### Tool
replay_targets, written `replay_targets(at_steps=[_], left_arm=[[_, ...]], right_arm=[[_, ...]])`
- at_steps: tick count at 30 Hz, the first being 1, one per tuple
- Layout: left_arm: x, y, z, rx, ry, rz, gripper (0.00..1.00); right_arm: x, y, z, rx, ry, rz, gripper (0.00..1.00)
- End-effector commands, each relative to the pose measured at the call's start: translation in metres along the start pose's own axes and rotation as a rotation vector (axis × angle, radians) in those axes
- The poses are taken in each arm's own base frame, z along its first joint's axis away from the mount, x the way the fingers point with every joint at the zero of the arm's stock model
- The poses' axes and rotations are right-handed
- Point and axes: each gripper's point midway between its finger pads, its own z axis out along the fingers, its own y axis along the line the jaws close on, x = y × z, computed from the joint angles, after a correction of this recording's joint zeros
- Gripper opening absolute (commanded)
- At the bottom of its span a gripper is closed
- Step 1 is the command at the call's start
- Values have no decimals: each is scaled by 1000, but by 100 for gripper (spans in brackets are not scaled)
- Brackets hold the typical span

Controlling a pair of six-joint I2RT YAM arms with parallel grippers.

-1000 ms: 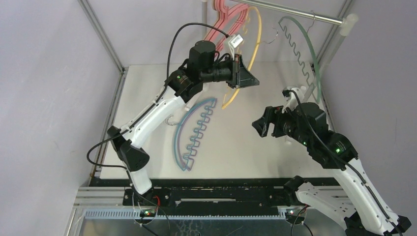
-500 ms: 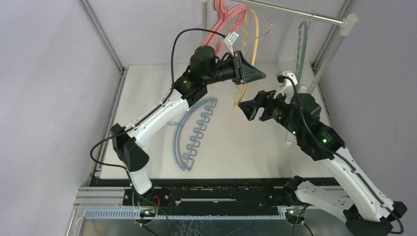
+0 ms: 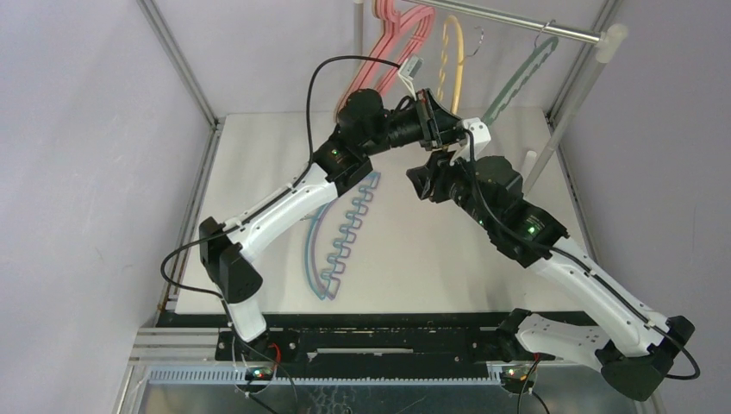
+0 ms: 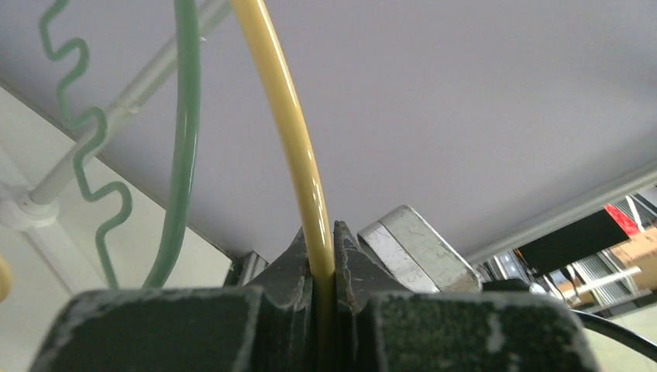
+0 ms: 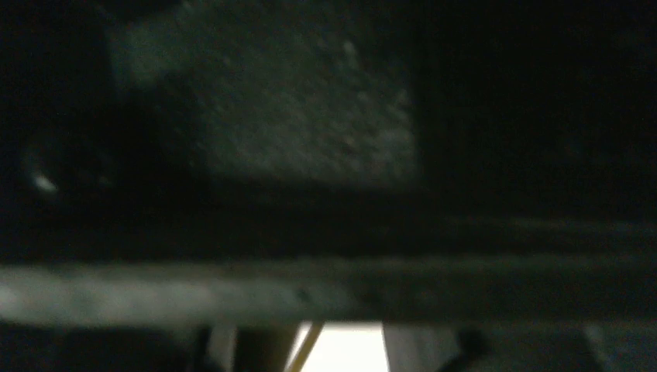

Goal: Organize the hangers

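Observation:
My left gripper is raised near the rail and shut on the yellow hanger. In the left wrist view the yellow arc runs up from between the closed jaws. The green hanger hangs tilted on the rail to its right, and pink hangers hang to its left. A blue and a purple hanger lie on the table. My right gripper sits just under the left one. Its wrist view is dark and blurred, showing only a yellow sliver.
The grey metal rail crosses the back on white poles. The white table is bounded by metal frame struts and grey walls. The two arms nearly touch at the centre back.
My right arm has swung left and forward, up under the left gripper. The left gripper has carried the yellow hanger to the right, and the green hanger has swung on the rail.

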Motion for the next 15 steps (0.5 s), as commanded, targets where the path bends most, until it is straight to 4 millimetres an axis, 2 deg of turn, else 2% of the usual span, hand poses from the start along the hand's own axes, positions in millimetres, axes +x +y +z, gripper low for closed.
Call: replay_targets(at_steps=[1,2,3,4,6,11,12,15], left_arm=[[-11,-34,-11,86,-64,34,0],[-10,-32,-13,80,-65,32,0],[-9,-32,-15,74,-67,35,0],[-9,-31,-16,68,-66,39,0],[-7,-31,-20,54,-60,56,2],[-17,-41,-31,23,-60,145,21],[-22,-46,-33,24,-65,156,28],[-35,-67,-40,48,-81,184,74]], right_arm=[[-17,-13,8,93,-91,-7,47],[-16,-16,9,110,-96,-5,31],[-16,-20,8,128,-105,-2,11],[-13,-24,8,149,-109,3,0],[-13,-32,4,179,-129,6,0],[-10,-43,-4,220,-128,2,0],[-9,-44,-4,221,-129,-2,0],[-6,-45,-6,221,-124,-8,0]])
